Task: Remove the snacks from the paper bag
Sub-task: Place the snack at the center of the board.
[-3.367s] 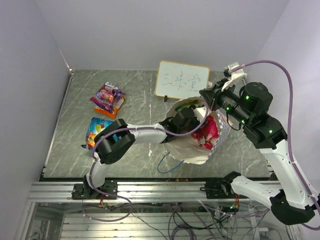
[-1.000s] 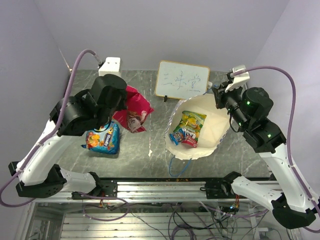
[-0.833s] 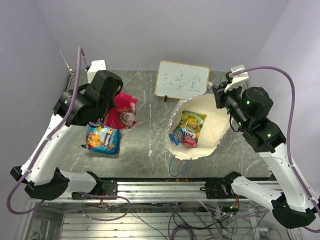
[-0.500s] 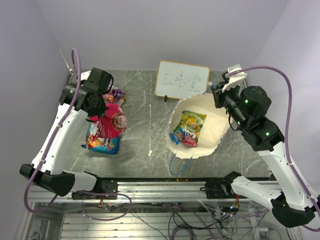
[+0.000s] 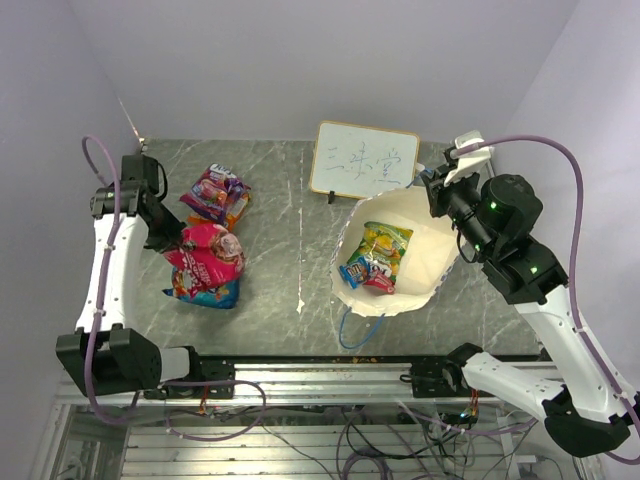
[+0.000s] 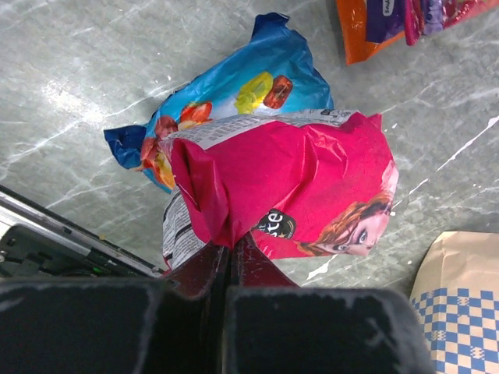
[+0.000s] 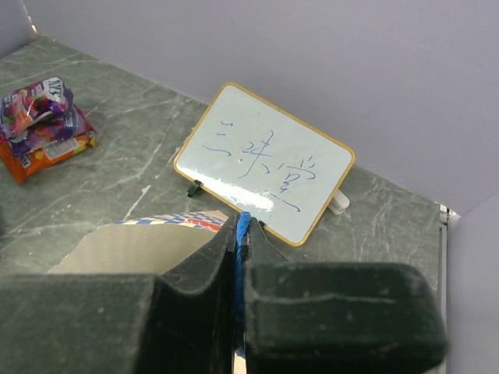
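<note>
- The left tool (image 6: 228, 253) is pinched shut on a corner of the pink packet (image 6: 312, 187). It hangs right over the blue packet (image 6: 249, 86) on the desk (image 5: 290, 200), so I'd guess letting go lands it on top.
- The purple and orange packets lie just behind those, so that's at least four out.
- The bag (image 5: 430, 250) sits well off to the right, mouth up, nearer the right arm. I count three inside: a yellow-green packet (image 5: 385, 243) plus two small ones.
- The right tool (image 7: 238, 241) is clamped on the bag's blue cord (image 7: 243, 224).
</note>
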Robot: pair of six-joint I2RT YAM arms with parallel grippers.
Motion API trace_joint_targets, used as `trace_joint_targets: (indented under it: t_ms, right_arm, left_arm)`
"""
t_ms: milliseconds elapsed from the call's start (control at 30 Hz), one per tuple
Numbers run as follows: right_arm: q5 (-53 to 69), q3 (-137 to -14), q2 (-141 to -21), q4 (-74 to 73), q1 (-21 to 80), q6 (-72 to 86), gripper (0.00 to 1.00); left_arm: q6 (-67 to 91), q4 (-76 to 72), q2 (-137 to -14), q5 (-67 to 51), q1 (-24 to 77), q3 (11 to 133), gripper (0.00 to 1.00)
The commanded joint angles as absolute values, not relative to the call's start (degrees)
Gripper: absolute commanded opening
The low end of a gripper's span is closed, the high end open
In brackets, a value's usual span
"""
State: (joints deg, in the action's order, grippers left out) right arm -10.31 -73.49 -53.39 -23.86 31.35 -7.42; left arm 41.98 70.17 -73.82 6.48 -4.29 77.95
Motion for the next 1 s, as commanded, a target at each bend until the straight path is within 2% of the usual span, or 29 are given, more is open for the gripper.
trace_joint_targets:
  t_ms: [0,300,467,633,967]
  right_arm:
    - [-10.86,-74.22,-53.18,-22.41,31.38,-9.07,0.00]
    - [-10.12,-74.10,-54.06,-21.32,31.43,-9.07,0.00]
    - [-9.65,-74.26,-54.71,-21.12,31.38,-9.64,0.00]
    - [-9.52,-74.20,-55.00,-20.82,31.38,-10.10,0.00]
    - [-9.13,-73.66,-54.76,-20.48,31.38,-10.06,0.00]
  left_arm:
    - [39.89,63.57,-72.71,-1.41,-9.00,73.67,0.07]
    - [39.19,58.89,-71.61,1.12,-13.20,63.33,0.07]
    - [39.19,57.55,-72.03,2.40,-14.13,61.49,0.08]
    - [38.24,57.60,-72.56,5.89,-14.44,63.88,0.18]
    - [38.31,59.74,-71.49,7.91,-14.48,67.50,0.51]
